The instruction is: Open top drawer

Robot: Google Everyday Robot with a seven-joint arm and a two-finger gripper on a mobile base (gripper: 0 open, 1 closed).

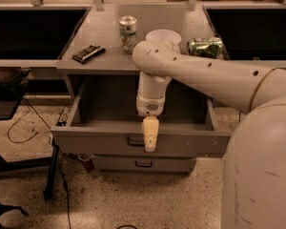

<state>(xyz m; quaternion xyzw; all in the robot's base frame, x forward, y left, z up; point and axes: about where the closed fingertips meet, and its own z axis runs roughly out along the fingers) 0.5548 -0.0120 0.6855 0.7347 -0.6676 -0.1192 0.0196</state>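
Observation:
The top drawer [105, 140] stands pulled far out from the grey cabinet, and its grey interior [109, 104] shows nothing inside. Its small black centre pull handle [136, 140] sits on the scuffed flat front. My gripper [150, 136] hangs straight down from the cream arm over the drawer's front edge, just right of the handle, and its tip overlaps the drawer front. A narrower grey drawer [143, 164] below is closed.
On the cabinet top are an upright can [128, 32], a green can lying on its side [205, 46] and a flat black object [88, 53]. Black stand legs [50, 175] and cables [24, 128] lie on the floor at left. My arm's body fills the right foreground.

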